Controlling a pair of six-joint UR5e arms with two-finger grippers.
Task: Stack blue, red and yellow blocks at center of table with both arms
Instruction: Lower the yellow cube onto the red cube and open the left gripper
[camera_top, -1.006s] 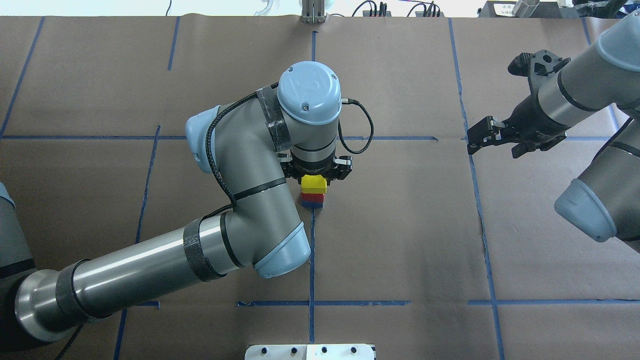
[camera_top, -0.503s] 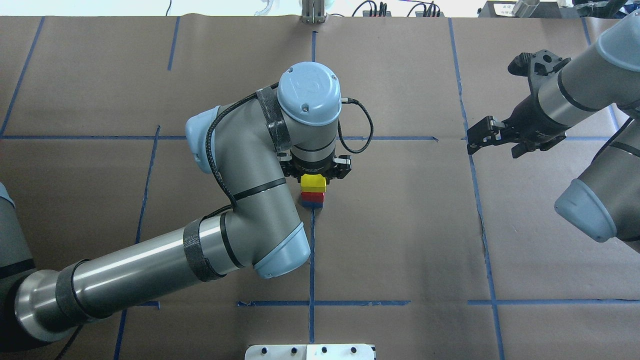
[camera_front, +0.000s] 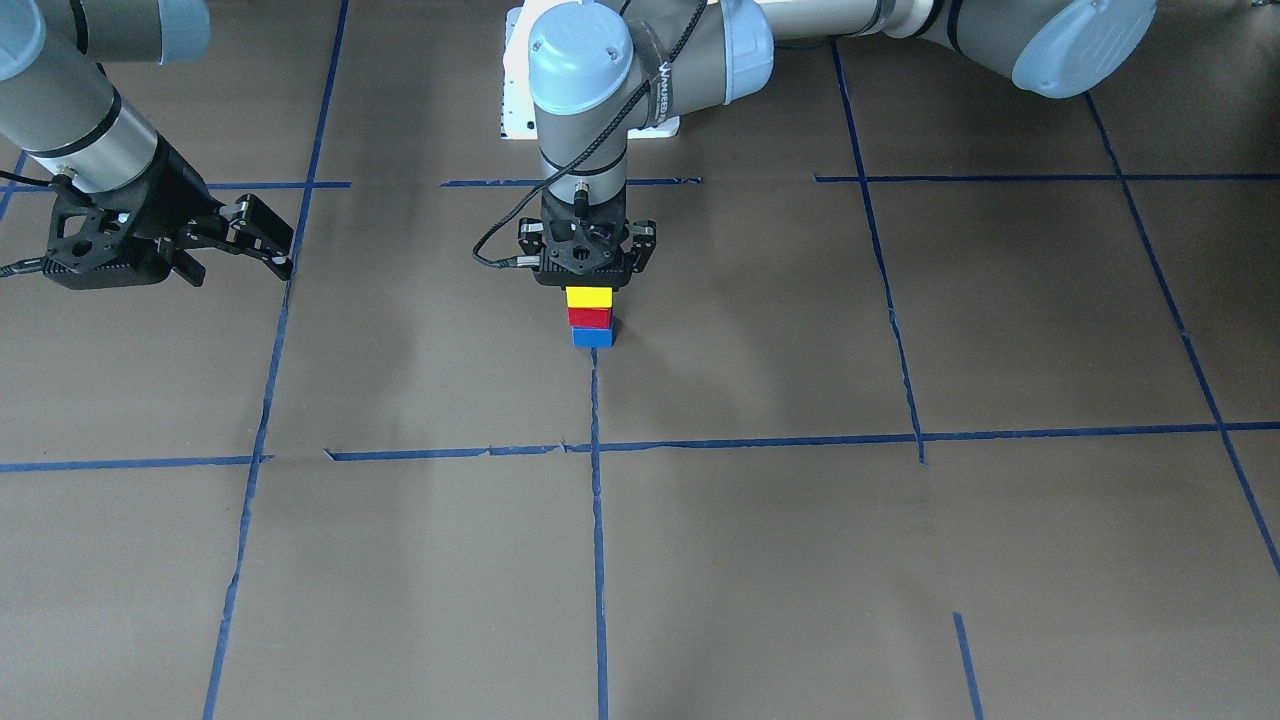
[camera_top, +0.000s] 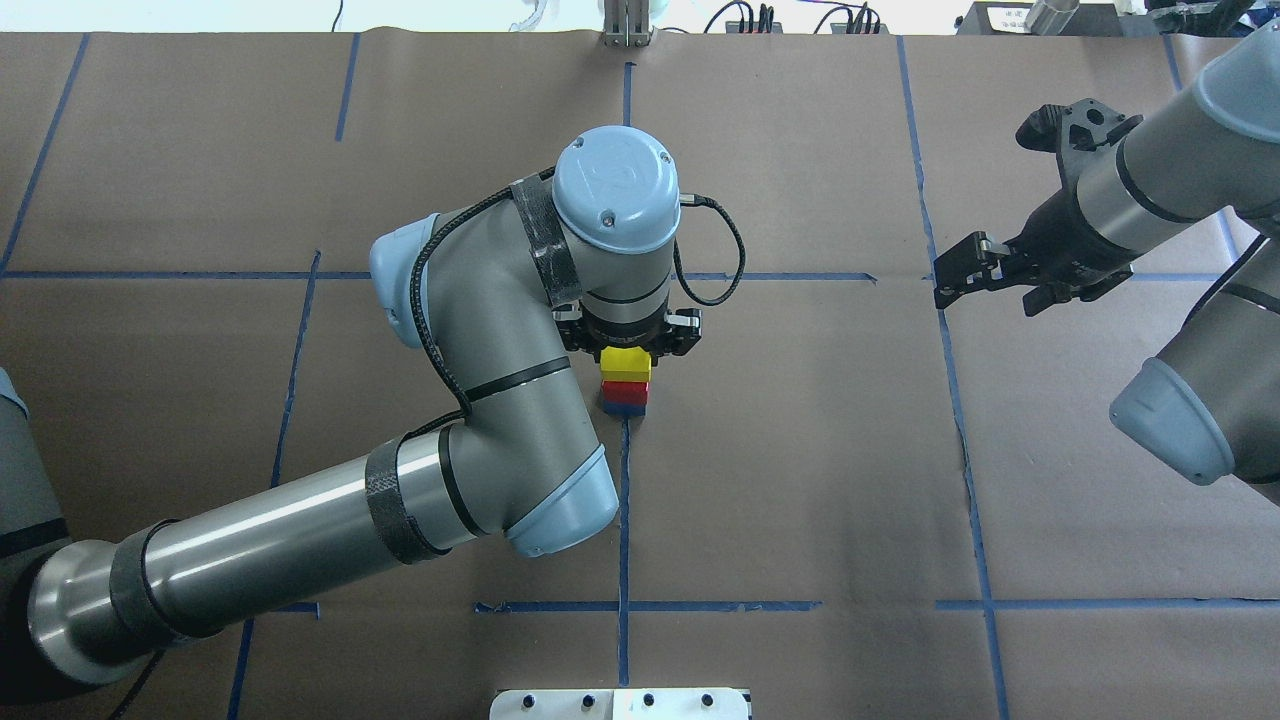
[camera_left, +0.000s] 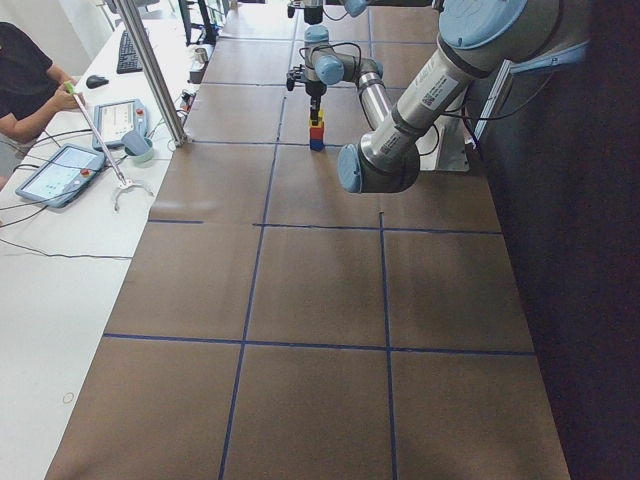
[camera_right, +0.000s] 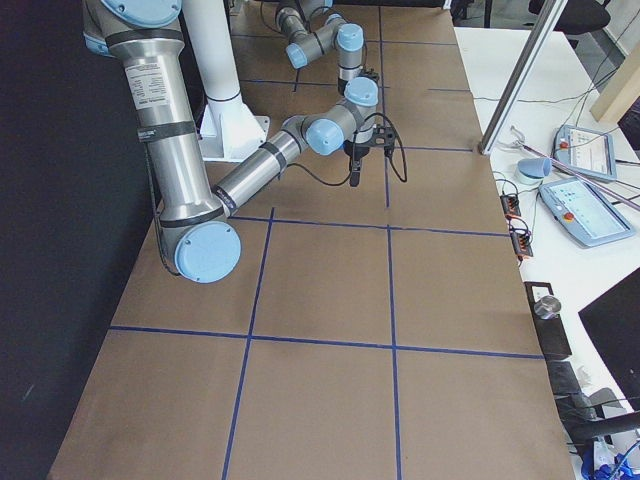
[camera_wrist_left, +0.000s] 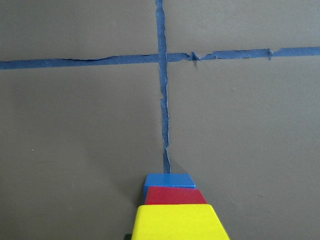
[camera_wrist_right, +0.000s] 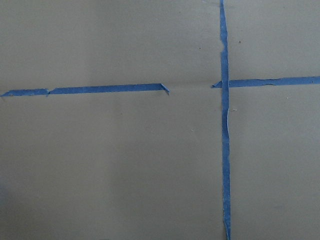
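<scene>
Three blocks stand stacked at the table's (camera_front: 800, 550) centre, on a tape line (camera_front: 597, 480): blue (camera_front: 592, 338) lowest, red (camera_front: 589, 317) between, yellow (camera_front: 588, 297) on top. The left gripper (camera_front: 587, 281) hangs straight over the yellow block; I cannot tell whether its fingers pinch it. The right gripper (camera_front: 240, 262) hovers well apart, toward the table's right end, with its fingers spread.

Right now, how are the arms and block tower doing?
Left gripper over yellow block, fingers hidden. Right gripper open, empty, aside. Yellow over red block over blue block. Nothing else nearby.
</scene>
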